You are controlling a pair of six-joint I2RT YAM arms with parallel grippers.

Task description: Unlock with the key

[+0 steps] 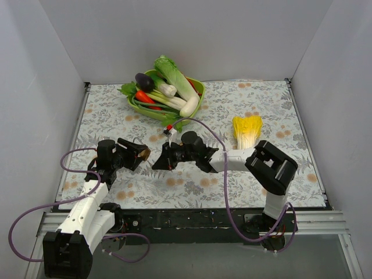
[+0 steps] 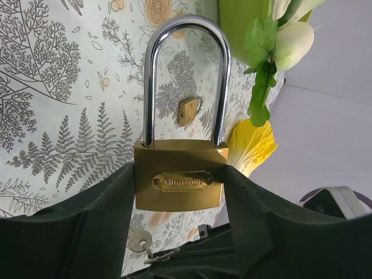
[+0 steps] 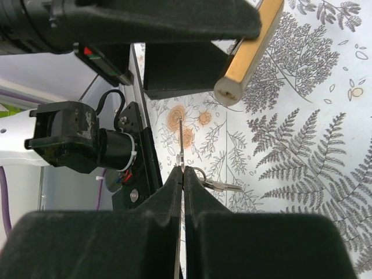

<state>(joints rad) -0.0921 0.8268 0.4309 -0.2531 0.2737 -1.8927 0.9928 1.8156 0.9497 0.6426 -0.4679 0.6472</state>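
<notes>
My left gripper (image 1: 137,154) is shut on the larger brass padlock (image 2: 179,183), gripping its body from both sides, with the silver shackle (image 2: 152,81) pointing away and closed. In the right wrist view that padlock (image 3: 250,52) shows at the top, between the left fingers. My right gripper (image 3: 181,172) is shut on the thin grey key (image 3: 181,145), seen edge-on. Its blade points up towards the padlock's underside with a gap between them. A second key (image 3: 225,186) hangs beside it on a ring. The small brass padlock (image 2: 189,110) lies on the cloth beyond.
A green bowl (image 1: 197,87) of vegetables stands at the back middle. A yellow cabbage leaf (image 1: 247,131) lies behind the right arm. Grey walls close in the floral cloth on three sides. The two grippers (image 1: 163,158) meet at the left middle.
</notes>
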